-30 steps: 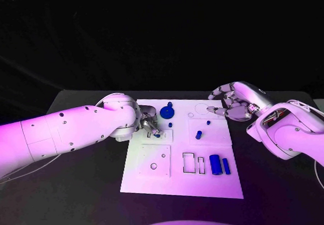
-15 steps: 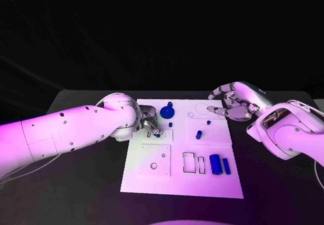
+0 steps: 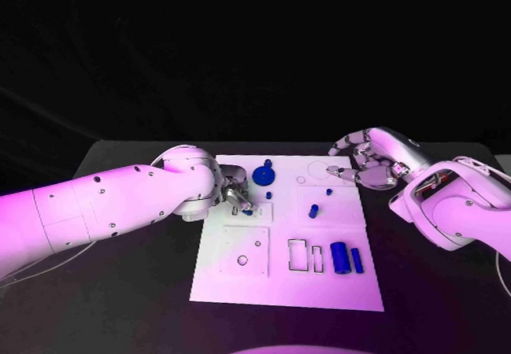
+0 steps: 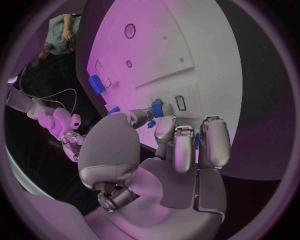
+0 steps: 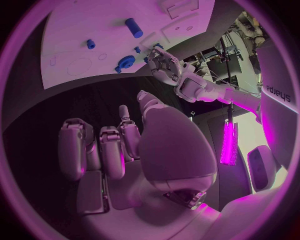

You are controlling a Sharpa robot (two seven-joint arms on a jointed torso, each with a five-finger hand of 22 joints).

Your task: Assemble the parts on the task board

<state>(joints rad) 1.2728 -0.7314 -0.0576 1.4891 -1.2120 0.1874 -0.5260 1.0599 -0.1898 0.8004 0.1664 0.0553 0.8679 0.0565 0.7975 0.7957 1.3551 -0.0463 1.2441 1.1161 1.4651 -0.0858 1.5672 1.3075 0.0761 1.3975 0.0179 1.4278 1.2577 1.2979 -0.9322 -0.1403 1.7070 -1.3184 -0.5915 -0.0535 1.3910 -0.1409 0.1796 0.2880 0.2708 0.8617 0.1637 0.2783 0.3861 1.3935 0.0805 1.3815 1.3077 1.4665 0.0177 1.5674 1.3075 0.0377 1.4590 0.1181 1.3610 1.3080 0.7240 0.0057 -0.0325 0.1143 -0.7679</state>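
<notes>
The task board (image 3: 283,239), a white plate with outlined recesses and small holes, lies lengthwise away from the robot on the black table (image 3: 124,301). Near its front right, the head view shows a blue cylinder (image 3: 340,257) and a thinner blue rod (image 3: 357,261) lying side by side, their long axes running front to back. A round blue disc (image 3: 263,176) sits near the far edge, a small blue peg (image 3: 313,212) near the middle.

The left hand (image 3: 233,195) hovers over the board's far left part. The left wrist view shows a small blue part (image 4: 157,107) pinched at its fingertips, the other fingers (image 4: 214,140) held close together.

The right hand (image 3: 367,163) hovers just beyond the board's far right corner. In the right wrist view its fingers (image 5: 75,147) are curled inward around nothing.
</notes>
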